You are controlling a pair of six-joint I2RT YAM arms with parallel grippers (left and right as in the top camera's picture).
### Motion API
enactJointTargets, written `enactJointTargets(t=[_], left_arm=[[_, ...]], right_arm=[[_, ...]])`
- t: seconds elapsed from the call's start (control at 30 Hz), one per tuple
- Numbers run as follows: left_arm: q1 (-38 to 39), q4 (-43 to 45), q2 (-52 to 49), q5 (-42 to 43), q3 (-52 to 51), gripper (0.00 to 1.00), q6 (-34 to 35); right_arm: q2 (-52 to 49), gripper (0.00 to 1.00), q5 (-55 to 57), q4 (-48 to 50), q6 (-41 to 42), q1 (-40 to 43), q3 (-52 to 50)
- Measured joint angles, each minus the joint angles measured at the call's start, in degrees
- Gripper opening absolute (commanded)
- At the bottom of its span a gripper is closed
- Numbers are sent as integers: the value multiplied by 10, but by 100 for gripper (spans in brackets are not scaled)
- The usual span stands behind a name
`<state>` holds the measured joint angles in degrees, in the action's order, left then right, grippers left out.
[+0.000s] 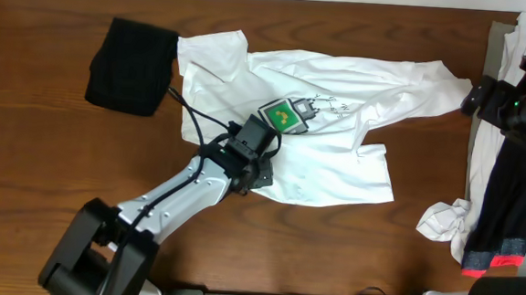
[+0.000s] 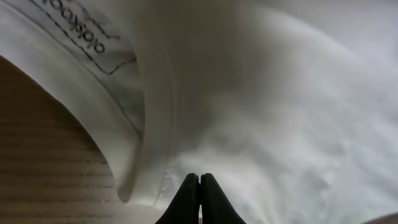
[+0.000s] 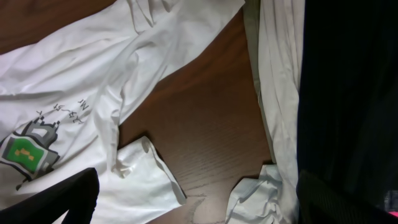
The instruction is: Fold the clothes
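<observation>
White T-shirt point(image 1: 335, 166) lies spread but rumpled at the middle of the wooden table point(image 1: 34, 152), chest print point(image 1: 285, 118) facing up. One sleeve reaches toward the heap of white and black garments point(image 1: 507, 199) at the right edge, and a folded black garment point(image 1: 131, 66) sits just beside the other sleeve at upper left. Left gripper point(image 2: 199, 180) is down on the shirt next to the print, jaws closed tip to tip with no cloth visibly caught between them; right gripper point(image 3: 199, 186) hovers by the heap, jaws fully apart and empty.
</observation>
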<state>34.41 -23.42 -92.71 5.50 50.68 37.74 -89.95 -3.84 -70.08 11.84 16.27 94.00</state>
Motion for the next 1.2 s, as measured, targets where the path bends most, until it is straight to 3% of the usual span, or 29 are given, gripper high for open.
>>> enactJointTargets(t=[0.37,0.57,0.83,1.03,1.2], left_arm=[[0,-9,-54,-4,1,6,-4],[-21,-69,-52,-2,6,6,-27],[-123,-168,-50,-21,8,6,-85],[-221,-184,-50,-49,9,7,-127],[-277,-245,-59,-64,55,17,-160]], right_arm=[[0,99,0,0,-2,0,0],[0,99,0,0,-2,0,0],[0,99,0,0,-2,0,0],[0,99,0,0,-2,0,0],[0,99,0,0,-2,0,0]])
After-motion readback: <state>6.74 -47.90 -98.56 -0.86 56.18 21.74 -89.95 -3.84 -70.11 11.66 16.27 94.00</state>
